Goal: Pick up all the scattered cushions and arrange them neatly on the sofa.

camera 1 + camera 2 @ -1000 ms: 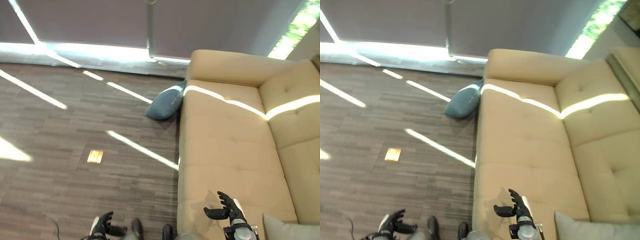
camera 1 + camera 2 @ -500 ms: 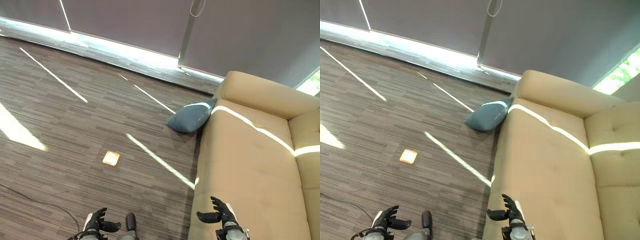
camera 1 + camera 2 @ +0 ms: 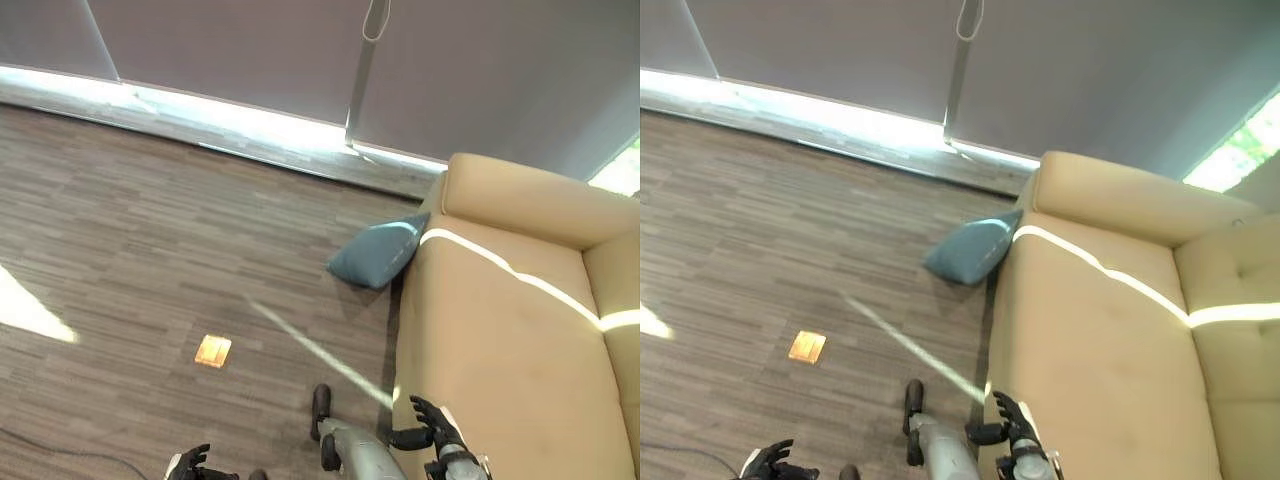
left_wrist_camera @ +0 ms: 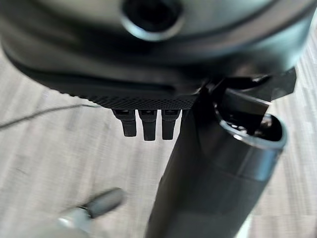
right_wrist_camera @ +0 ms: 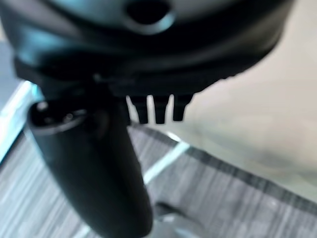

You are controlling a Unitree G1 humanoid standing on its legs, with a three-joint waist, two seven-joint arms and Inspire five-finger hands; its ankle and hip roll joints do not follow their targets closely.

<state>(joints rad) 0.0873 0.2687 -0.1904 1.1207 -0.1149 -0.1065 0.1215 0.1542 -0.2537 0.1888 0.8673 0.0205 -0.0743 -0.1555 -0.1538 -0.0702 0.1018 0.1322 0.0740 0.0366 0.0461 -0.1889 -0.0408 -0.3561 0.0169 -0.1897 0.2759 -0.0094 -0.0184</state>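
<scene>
While both hands hang empty, blue cushion (image 3: 376, 254) leans against sofa (image 3: 500, 330).

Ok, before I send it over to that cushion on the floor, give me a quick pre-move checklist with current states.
1. Cushion located: ok, blue-grey, on the floor, leaning against the sofa by its far armrest.
2. Left hand free: ok, fingers relaxed, holding nothing.
3. Right hand free: ok, open, holding nothing, over the sofa's near front edge.
4. Path to the cushion: ok, bare floor along the sofa front; a small floor plate lies off to the left.
5. Cushion within reach: not ok, it lies well ahead of both hands.
6. Other cushions left on the floor: cannot tell beyond this view.
</scene>
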